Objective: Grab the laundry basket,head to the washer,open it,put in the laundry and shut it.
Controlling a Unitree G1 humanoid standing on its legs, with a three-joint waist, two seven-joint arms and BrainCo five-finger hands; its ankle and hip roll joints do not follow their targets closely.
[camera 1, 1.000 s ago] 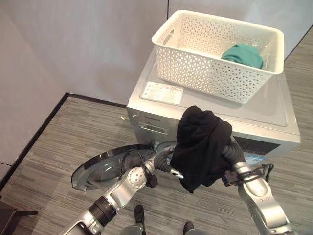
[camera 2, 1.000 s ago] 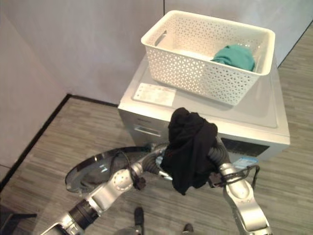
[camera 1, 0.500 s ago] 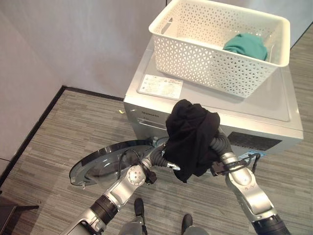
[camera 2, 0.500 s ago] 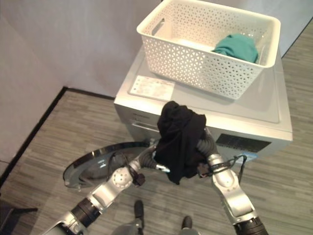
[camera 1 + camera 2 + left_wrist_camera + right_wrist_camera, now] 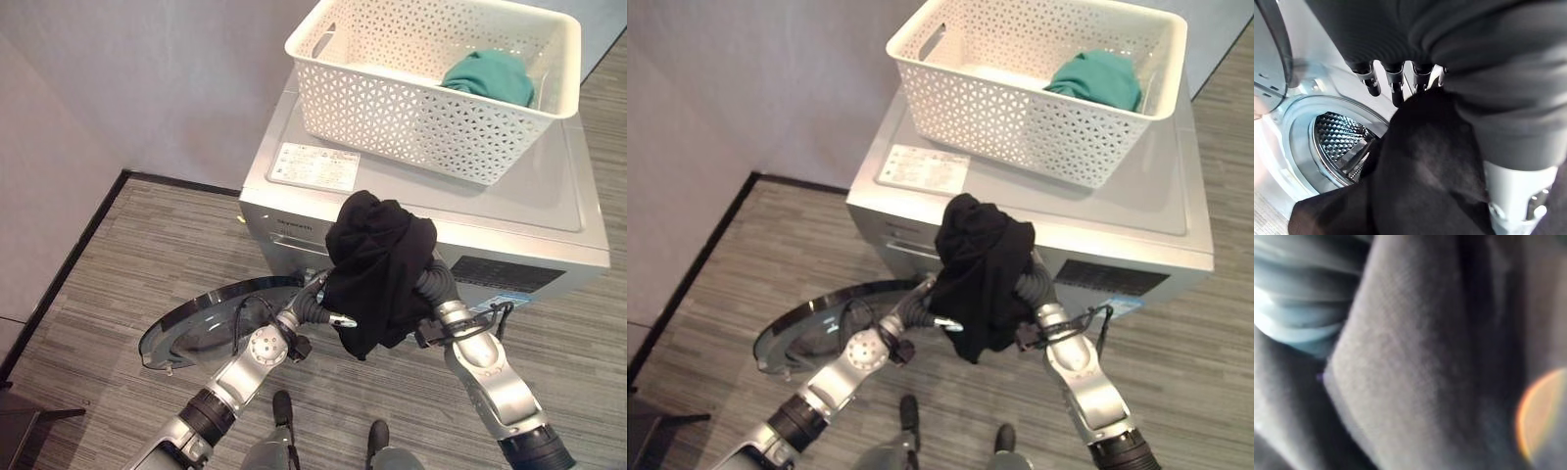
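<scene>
A black garment (image 5: 377,269) hangs bunched between my two hands just in front of the silver washer (image 5: 549,211). My left hand (image 5: 315,308) is at its lower left side; in the left wrist view its fingers (image 5: 1396,85) lie straight against the black garment (image 5: 1425,161). My right hand (image 5: 437,286) reaches in from the right, its fingers buried under the cloth. The round door (image 5: 196,328) stands swung open to the left, and the drum (image 5: 1337,142) shows behind the cloth. On the washer's top sits the white basket (image 5: 392,113) with a teal garment (image 5: 490,76) inside.
Grey walls close in behind and to the left of the washer, with a dark baseboard (image 5: 69,264) along the floor. A white label (image 5: 313,164) lies on the washer's top. A dark piece of furniture (image 5: 20,416) juts in at the lower left.
The camera has shifted, so the washer and basket sit higher in the view. Both hands with the black garment have edged a little closer to the washer's front.
</scene>
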